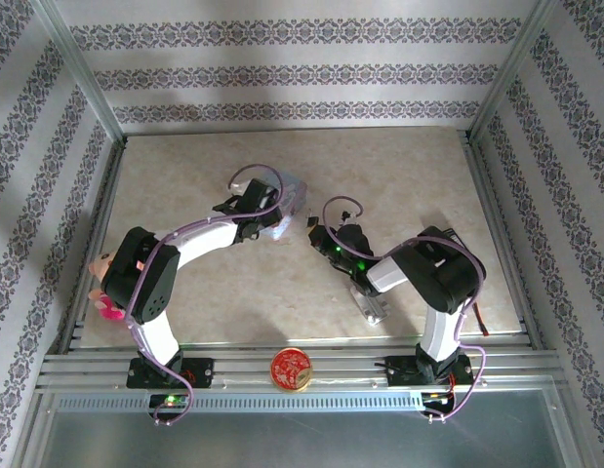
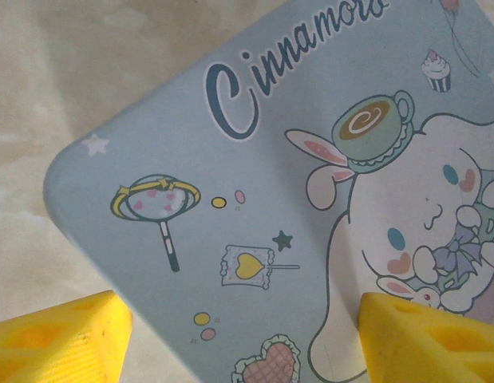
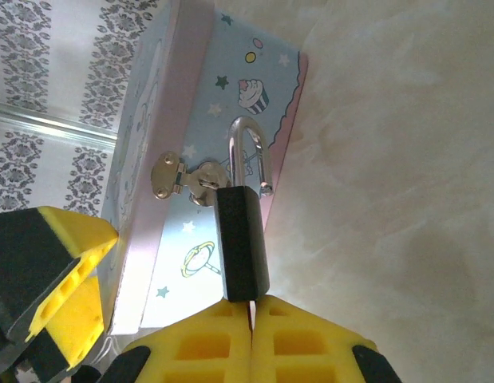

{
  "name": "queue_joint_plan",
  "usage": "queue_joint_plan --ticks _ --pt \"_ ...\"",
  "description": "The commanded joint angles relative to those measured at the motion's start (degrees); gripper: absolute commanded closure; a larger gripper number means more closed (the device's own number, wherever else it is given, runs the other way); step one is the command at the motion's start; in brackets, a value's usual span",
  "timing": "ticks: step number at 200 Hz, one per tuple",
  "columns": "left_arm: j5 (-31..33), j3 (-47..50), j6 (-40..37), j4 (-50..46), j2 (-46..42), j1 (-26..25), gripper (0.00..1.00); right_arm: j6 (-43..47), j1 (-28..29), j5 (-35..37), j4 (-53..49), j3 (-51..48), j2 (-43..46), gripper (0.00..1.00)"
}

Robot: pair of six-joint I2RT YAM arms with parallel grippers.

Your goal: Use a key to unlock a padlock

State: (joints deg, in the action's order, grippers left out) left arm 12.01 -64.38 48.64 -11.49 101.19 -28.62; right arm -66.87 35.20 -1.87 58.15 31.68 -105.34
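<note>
The padlock (image 3: 241,239), a small black body with a silvery shackle (image 3: 247,148), is off the hasp (image 3: 179,177) of a pale blue cartoon-printed tin (image 2: 254,183). One shackle leg ends free beside the top of the body. My right gripper (image 3: 250,319) is shut right under the padlock's base, and a thin sliver of the key (image 3: 249,306) shows between its yellow pads, running into the lock. My left gripper (image 2: 247,351) hovers open over a corner of the tin's lid, one finger (image 2: 63,343) off the tin's edge, the other (image 2: 430,343) above the lid. From above, both grippers (image 1: 272,219) (image 1: 319,237) meet at the tin (image 1: 294,198).
A red-and-gold round tin (image 1: 292,369) sits on the front rail. A silver ridged block (image 1: 372,304) lies near the right arm's base. A pink object (image 1: 108,297) rests by the left arm. Metal frame posts and patterned walls enclose the table (image 1: 409,185).
</note>
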Motion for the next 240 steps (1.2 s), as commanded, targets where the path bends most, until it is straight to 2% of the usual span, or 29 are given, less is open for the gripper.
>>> queue_joint_plan --ticks 1,50,94,127,152,181,212,240 --pt "0.5 1.8 -2.4 -3.3 2.0 1.8 0.3 2.5 -0.5 1.6 1.7 -1.2 2.5 1.0" --pt "0.3 1.3 -6.4 0.6 1.6 3.9 0.29 5.3 -0.6 2.2 -2.3 -4.1 6.9 1.0" --pt "-0.2 0.7 -8.1 3.2 0.7 6.1 0.15 10.4 -0.6 2.4 -11.6 -5.3 13.4 1.0" --pt "-1.8 1.0 -5.8 7.1 0.5 7.4 0.0 15.6 -0.2 4.3 -22.4 -4.7 19.4 1.0" --pt "-4.1 2.1 -2.8 12.2 0.5 8.0 0.01 18.8 -0.2 6.4 -29.4 -4.1 23.6 1.0" --pt "-6.6 0.8 -0.6 13.2 2.7 8.5 0.0 24.0 -0.2 8.3 -38.6 -1.7 27.0 1.0" --pt "-9.0 0.2 -1.0 16.0 5.0 9.2 0.14 30.6 0.8 10.6 -49.7 2.3 28.2 1.0" --pt "-11.5 -3.0 -4.6 16.4 7.3 10.1 0.18 34.5 1.3 12.6 -55.2 4.1 29.1 1.0"
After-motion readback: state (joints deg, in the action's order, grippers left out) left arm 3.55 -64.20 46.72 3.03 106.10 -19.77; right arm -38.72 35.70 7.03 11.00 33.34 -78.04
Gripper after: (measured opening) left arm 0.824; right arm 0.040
